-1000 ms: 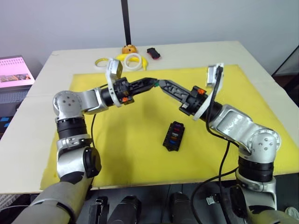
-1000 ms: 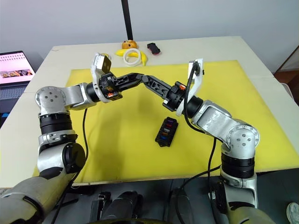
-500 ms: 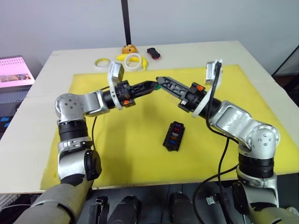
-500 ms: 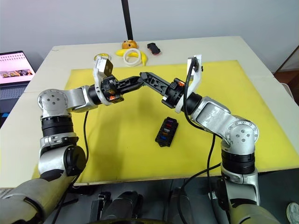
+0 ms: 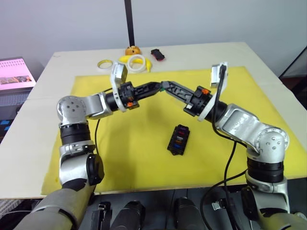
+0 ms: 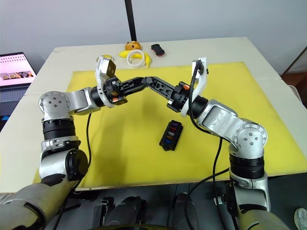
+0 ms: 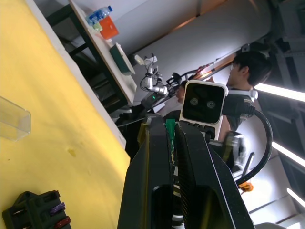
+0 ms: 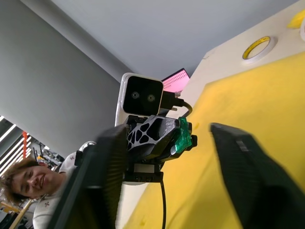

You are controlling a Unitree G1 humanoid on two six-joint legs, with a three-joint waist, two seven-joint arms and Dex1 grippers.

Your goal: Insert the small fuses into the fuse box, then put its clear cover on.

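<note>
The fuse box lies on the yellow mat near the middle of the table, its long side running slightly aslant. Its slots already hold several small fuses: blue, purple, orange and red chips show in a row along the block. In the left wrist view the same box shows purple and red chips seated in it, and the clear cover lies apart from it on the mat, empty and on its side.

At the far edge of the table, beyond the mat, sit tape rings, an orange object and a small black-and-red object.

The left arm reaches inward from the left, forearm raised above the mat, and the left gripper has its fingers pressed together on a green fuse, which stands up between the tips. The right arm comes in from the right with its elbow bent, and the right gripper meets the left one tip to tip, above the mat and beyond the fuse box. Its fingers are spread wide, with the green fuse between them, untouched by either.
</note>
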